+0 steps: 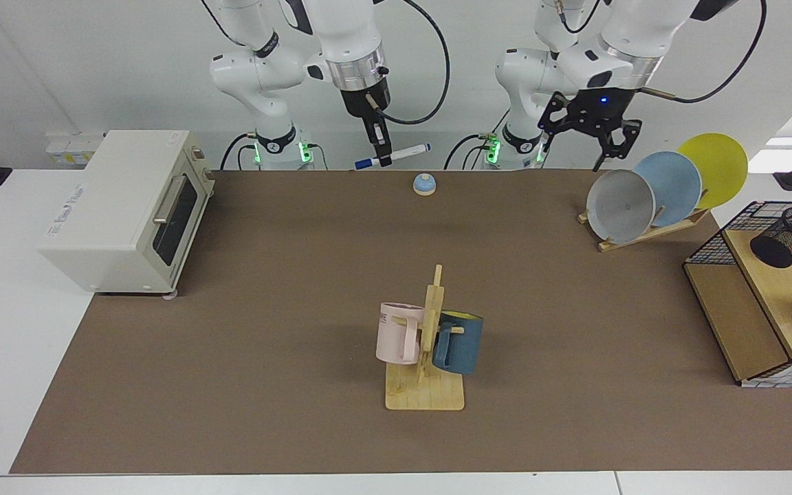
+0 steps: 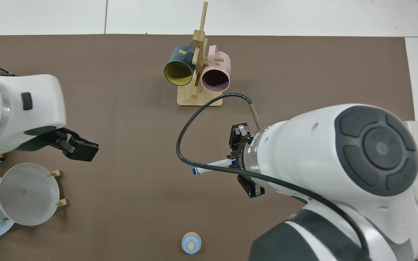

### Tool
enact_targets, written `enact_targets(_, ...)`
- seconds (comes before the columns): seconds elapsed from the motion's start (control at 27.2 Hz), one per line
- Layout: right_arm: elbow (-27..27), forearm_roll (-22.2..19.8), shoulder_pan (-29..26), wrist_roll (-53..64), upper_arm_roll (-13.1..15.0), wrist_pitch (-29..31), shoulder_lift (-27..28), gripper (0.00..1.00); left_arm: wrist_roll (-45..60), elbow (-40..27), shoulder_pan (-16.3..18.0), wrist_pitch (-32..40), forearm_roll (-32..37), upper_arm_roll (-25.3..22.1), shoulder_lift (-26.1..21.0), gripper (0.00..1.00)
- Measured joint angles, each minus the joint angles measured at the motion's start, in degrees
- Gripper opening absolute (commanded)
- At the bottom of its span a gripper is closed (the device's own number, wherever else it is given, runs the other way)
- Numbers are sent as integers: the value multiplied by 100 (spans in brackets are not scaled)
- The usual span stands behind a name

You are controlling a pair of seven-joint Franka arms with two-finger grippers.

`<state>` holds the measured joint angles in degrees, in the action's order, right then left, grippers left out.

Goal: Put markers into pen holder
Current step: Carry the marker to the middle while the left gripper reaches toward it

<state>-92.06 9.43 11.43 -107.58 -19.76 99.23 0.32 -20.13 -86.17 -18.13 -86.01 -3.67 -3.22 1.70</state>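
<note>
One marker (image 1: pixel 392 155) is in sight, one pen holder (image 1: pixel 791 236), two mugs, three plates and two arms. The mugs, a pink mug (image 1: pixel 397 333) and a dark blue mug (image 1: pixel 460 342), hang on a wooden mug tree (image 1: pixel 427 364) in the lower middle of the facing view. The plates, grey (image 1: pixel 619 205), light blue (image 1: pixel 671 184) and yellow (image 1: pixel 715 167), lean in a wooden rack at the upper right. A toaster oven (image 1: pixel 124 207) sits at the left, and a small blue bell (image 1: pixel 424 183) at the top centre.

The marker has a white barrel with a dark blue cap and a blue end. It hangs nearly level in the air at the top centre of the facing view, just left of the bell, pinched near its capped end by the closed fingers of the right gripper (image 1: pixel 381 150), which points straight down from a raised arm.

The pen holder is a black mesh cup, tilted, on the wooden shelf of a wire basket (image 1: pixel 733 234) at the far right edge.

The left gripper (image 1: pixel 599 134) hovers above the grey plate, fingers spread and holding nothing.
</note>
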Motion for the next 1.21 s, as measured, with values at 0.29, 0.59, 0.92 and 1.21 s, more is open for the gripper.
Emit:
enact_targets(0.29, -1, -20, 99, -271, 3, 300, 147, 0, -1516, -398, -420, -735, -395, 76, 107, 93)
enact_targets(0.59, -2, -335, 420, -539, 2, 425, 452, 0, -1967, -709, -865, -1425, -558, 190, 121, 77)
enact_targets(0.92, 0, -438, 434, -556, 23, 591, 582, 0, -2153, -1182, -1040, -1946, -691, 467, 98, 73)
enact_targets(1.21, 7, -438, 434, -556, 22, 593, 582, 0, -2150, -1328, -1152, -2247, -691, 524, 55, 63)
